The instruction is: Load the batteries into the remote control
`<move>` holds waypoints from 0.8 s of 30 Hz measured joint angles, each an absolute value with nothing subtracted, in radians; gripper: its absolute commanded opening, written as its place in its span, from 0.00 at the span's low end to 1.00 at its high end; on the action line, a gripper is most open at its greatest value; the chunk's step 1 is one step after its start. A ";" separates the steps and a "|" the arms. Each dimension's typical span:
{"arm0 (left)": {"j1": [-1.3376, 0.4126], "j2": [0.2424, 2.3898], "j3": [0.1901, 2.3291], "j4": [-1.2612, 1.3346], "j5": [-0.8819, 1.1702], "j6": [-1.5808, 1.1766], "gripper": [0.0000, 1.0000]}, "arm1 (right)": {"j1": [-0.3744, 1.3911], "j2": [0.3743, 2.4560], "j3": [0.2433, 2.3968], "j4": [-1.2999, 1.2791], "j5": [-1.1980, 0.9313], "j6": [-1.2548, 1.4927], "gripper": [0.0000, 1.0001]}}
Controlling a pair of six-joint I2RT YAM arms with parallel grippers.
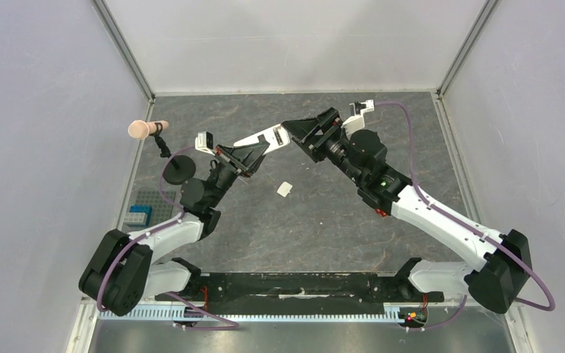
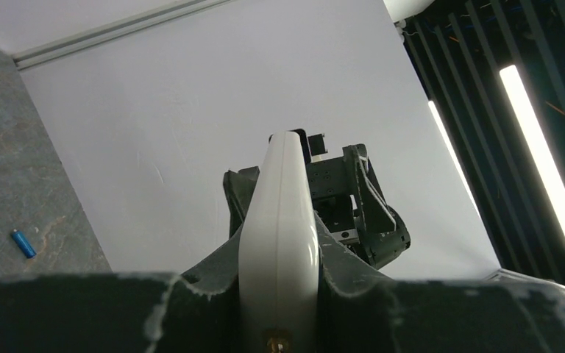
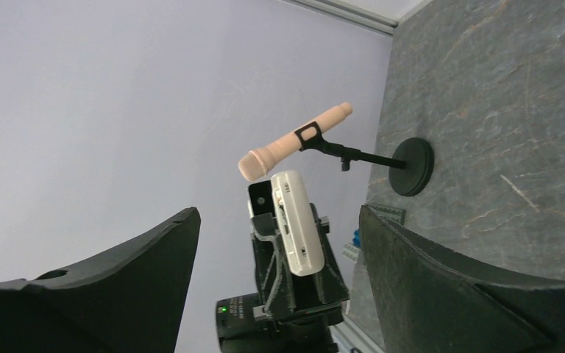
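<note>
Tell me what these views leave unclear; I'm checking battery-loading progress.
- Remote control compartment: right wrist view, too small to tell whether a battery sits inside.
- Its front: left wrist view, edge-on, middle buried in the left gripper.
- Second battery: no view shows it; only the blue battery.

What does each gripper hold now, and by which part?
The left gripper clamps the remote control around its middle; the right gripper is open and empty.

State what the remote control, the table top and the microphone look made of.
The remote control: glossy white plastic, judging by soft highlights along its rounded edge. The table top: matte grey, veined like stone; possibly printed laminate. The microphone: peach, matte, no glare; plastic or foam, hard to tell.
</note>
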State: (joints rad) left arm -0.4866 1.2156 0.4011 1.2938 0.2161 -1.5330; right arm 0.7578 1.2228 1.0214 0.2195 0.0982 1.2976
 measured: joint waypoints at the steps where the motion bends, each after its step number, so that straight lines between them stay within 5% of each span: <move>1: -0.487 1.210 0.401 1.285 0.219 -1.524 0.02 | 0.752 1.227 1.021 0.218 0.086 1.284 0.80; 24: -0.485 1.177 0.401 1.145 0.246 -1.456 0.02 | 0.694 1.321 1.021 0.209 -0.079 1.069 0.51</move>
